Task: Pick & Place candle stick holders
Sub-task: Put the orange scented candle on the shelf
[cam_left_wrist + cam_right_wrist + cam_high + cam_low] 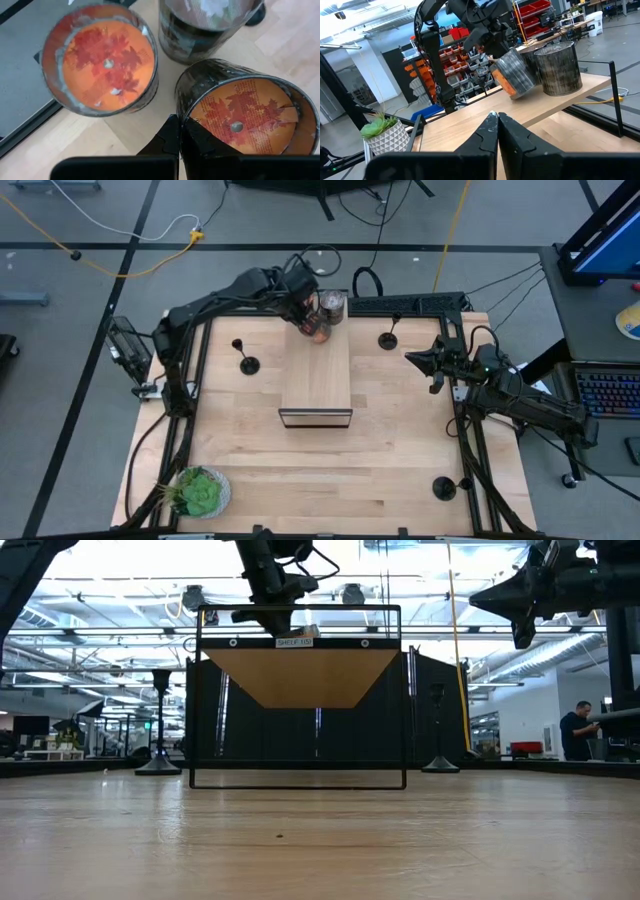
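High view: left gripper over far end of shelf, fingers pinched on rim of tilted orange candle jar; right gripper waits at right, fingers together; candle stick holders stand on table, one left of shelf, one right, one near right corner
Low view: two holders flank shelf
Left wrist view: second orange jar beside held one

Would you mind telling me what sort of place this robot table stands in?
Most likely an industrial lab or workshop: racks of red and orange parts bins, an open ceiling with exposed beams and pipework, and a person at a workstation behind the table.
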Controlling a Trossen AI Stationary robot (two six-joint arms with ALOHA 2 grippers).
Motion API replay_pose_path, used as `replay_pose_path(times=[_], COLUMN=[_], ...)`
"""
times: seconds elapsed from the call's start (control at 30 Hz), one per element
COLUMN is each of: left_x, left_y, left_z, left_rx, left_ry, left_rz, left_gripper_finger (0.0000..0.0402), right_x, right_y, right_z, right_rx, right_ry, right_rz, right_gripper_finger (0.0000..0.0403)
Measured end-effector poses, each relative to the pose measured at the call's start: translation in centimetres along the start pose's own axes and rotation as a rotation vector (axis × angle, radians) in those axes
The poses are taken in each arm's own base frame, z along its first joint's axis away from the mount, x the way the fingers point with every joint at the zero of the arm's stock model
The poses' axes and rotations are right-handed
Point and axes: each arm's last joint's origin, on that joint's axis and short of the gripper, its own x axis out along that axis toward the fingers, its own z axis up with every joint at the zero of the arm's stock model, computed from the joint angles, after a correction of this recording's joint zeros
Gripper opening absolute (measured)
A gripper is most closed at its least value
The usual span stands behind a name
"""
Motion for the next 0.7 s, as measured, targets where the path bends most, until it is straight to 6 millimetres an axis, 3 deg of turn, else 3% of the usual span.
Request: replay_pose_path(times=[0.7], left_x=[0.48], left_y=[0.0], left_z=[0.32], left_rx=[-0.005], left_ry=[-0.016], left_rz=[0.003], left_gripper_finger=[0.0023], right_x=[0.0], right_y=[0.0], right_z=[0.0], right_rx=[0.0], right_ry=[0.0], right_rz=[0.0], right_gripper_finger=[0.0004])
